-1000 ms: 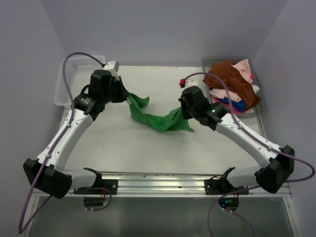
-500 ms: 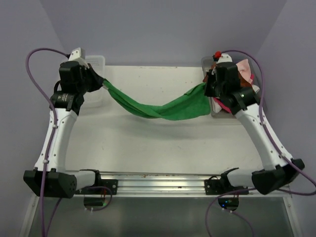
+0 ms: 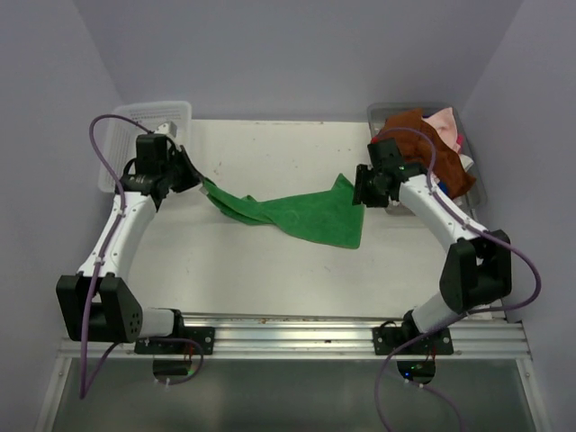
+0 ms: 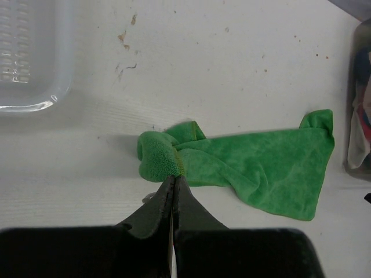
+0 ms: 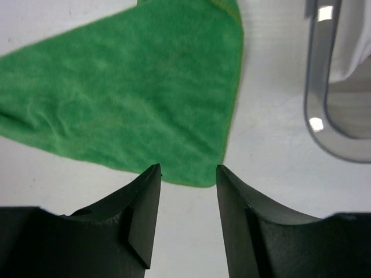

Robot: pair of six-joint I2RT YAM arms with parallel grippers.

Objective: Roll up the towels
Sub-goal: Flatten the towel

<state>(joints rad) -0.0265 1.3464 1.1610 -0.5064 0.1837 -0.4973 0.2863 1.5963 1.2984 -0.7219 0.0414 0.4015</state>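
The green towel point(image 3: 301, 214) lies on the white table point(image 3: 270, 265), stretched from left to right across the middle. Its left end is lifted off the table in a narrow, folded strip and its right end is spread out flat, with one corner pointing at the near edge. The left gripper point(image 3: 200, 181) has its two black fingers pressed together on the lifted end, so it is pinching the green towel there. In the left wrist view the fingers point(image 4: 165, 200) meet right at that end and the rest of the towel runs away from them toward the tray. The right gripper point(image 3: 359, 195) is about half open and holds nothing. In the right wrist view its two fingers point(image 5: 142, 208) stand apart just over the flat corner of the towel, with bare table showing between them. I cannot tell if they touch the cloth. Just to the right of that gripper is the clear grey tray point(image 3: 481, 191), and in it more towels are piled up, a rust brown towel point(image 3: 421, 142) on top and a pale pink towel point(image 3: 444, 121) behind it. The white basket point(image 3: 135, 117) sits at the far left corner, just past the left gripper
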